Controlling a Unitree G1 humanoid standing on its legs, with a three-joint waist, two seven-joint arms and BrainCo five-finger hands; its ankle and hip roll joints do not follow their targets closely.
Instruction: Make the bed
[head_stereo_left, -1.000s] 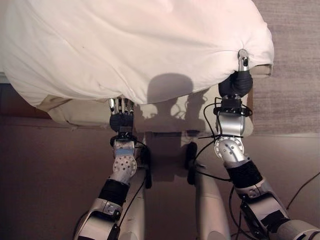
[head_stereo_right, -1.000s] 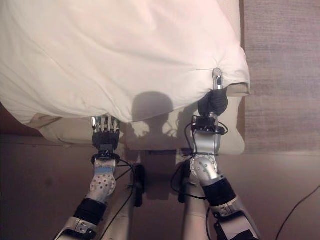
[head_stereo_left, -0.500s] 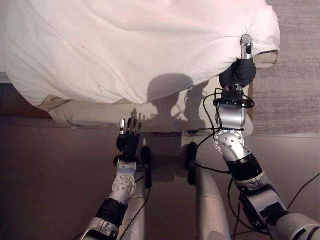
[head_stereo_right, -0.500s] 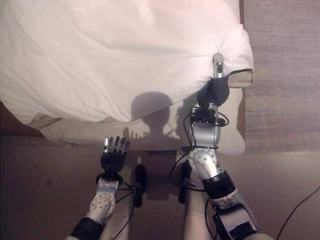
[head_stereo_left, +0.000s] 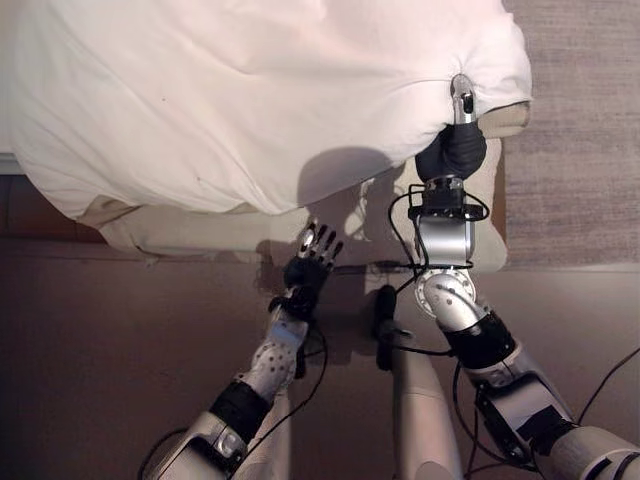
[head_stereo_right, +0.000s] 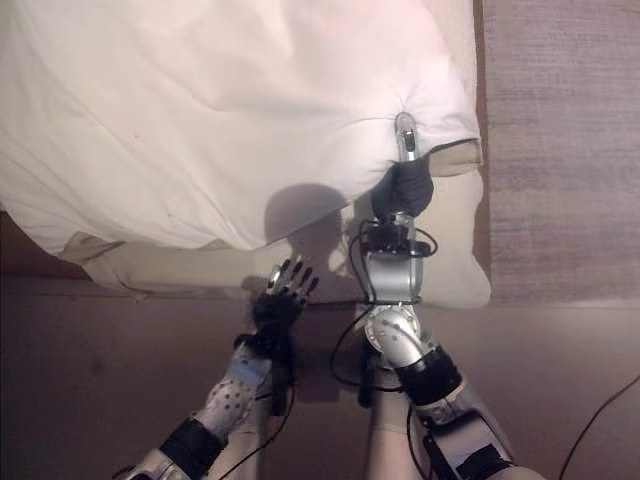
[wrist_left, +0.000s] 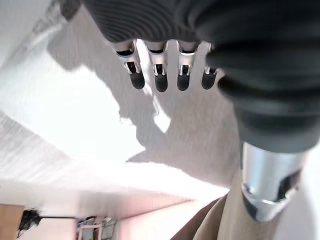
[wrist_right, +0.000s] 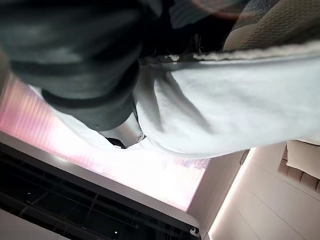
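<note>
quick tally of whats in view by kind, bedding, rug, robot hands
white duvet: 1
beige mattress: 1
grey rug: 1
robot hands: 2, the left hand open and off the bed, the right hand pinching the duvet's corner
total: 5

Grey woven rug (head_stereo_left: 580, 130) right of bed; brown floor (head_stereo_left: 100, 340) below
</note>
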